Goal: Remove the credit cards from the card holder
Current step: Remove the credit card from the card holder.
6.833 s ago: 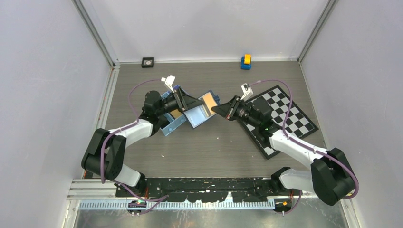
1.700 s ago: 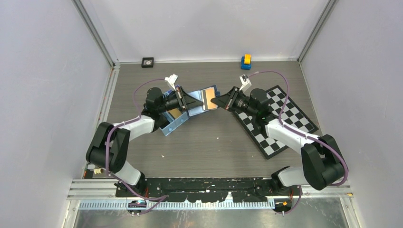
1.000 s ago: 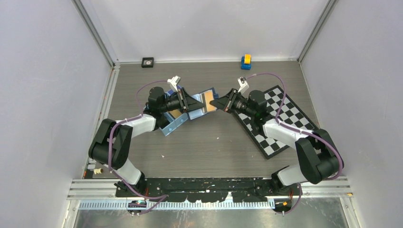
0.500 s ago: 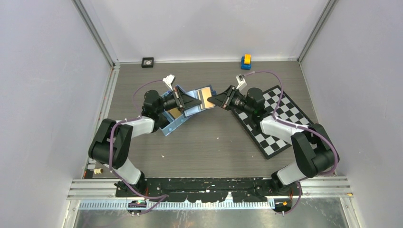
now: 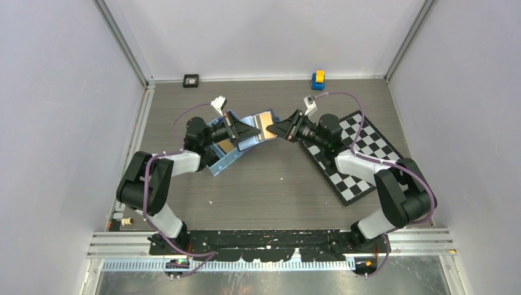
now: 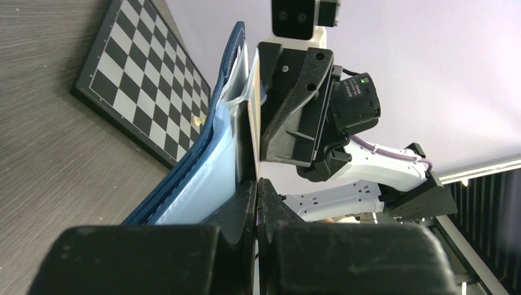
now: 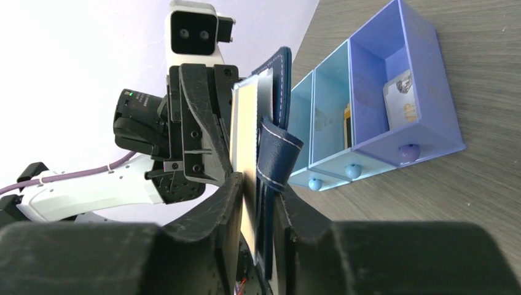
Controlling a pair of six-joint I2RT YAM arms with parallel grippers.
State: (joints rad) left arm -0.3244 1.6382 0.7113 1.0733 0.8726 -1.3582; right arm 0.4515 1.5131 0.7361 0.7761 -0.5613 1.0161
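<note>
A grey counter (image 5: 270,184) with a fine wood-grain finish carries everything. On its right side lies a flat black-and-white chessboard (image 5: 384,150), set at an angle. Left of centre stands a boxy tray (image 7: 430,92) of smooth plastic with three open-topped compartments, one violet and two pale blue, each with a small round knob on its front.

Above the counter, between the two arms, the card holder (image 7: 278,86) is held up off the surface and spread open like a book. It is dark navy outside with pale stitching along its edge and a lighter blue lining inside. The left claw (image 6: 257,184) has its black fingers squeezed almost together on one half of it, pinching the blue lining. The right claw (image 7: 258,190) is closed narrowly on the other half, where a stiff, flat orange-gold credit card (image 7: 244,153) sits against the lining. Both the card and a navy flap lie between its fingers.

A grey card (image 7: 399,98) stands on edge in the violet compartment, and something yellowish shows in the middle one. At the far edge of the counter sit a small blue-and-yellow block (image 5: 317,80) and a small black square piece (image 5: 191,80)
</note>
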